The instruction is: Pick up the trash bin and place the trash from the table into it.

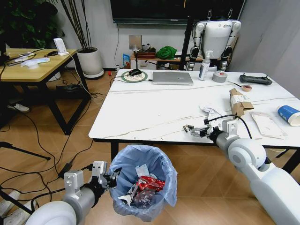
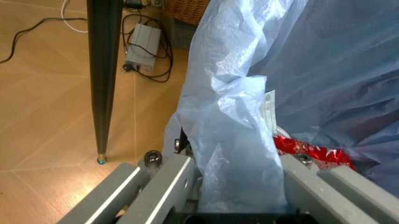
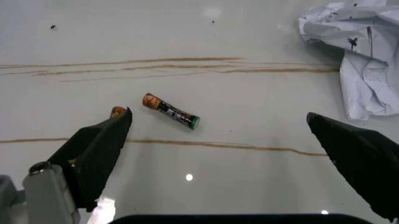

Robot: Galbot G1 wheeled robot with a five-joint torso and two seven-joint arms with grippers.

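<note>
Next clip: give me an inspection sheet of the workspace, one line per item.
Surface: white table, streaked with thin lines.
Job's things: bin below the near edge, red wrappers inside; crumpled paper, battery, torn box, blue cup on top.
Clutter: laptop, spray bottle, tape roll.
Grippers: left tool shut on the bin's bag rim; right tool open over the battery.
Cables: several across the floor.
Surroundings: wooden desk, plant pot.

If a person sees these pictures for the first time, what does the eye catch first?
First, the trash bin with its light-blue bag, held off the floor below the table edge by the left hand, shut on its rim. Next, the open right hand low over the white table, above a small battery, beside crumpled paper.
</note>
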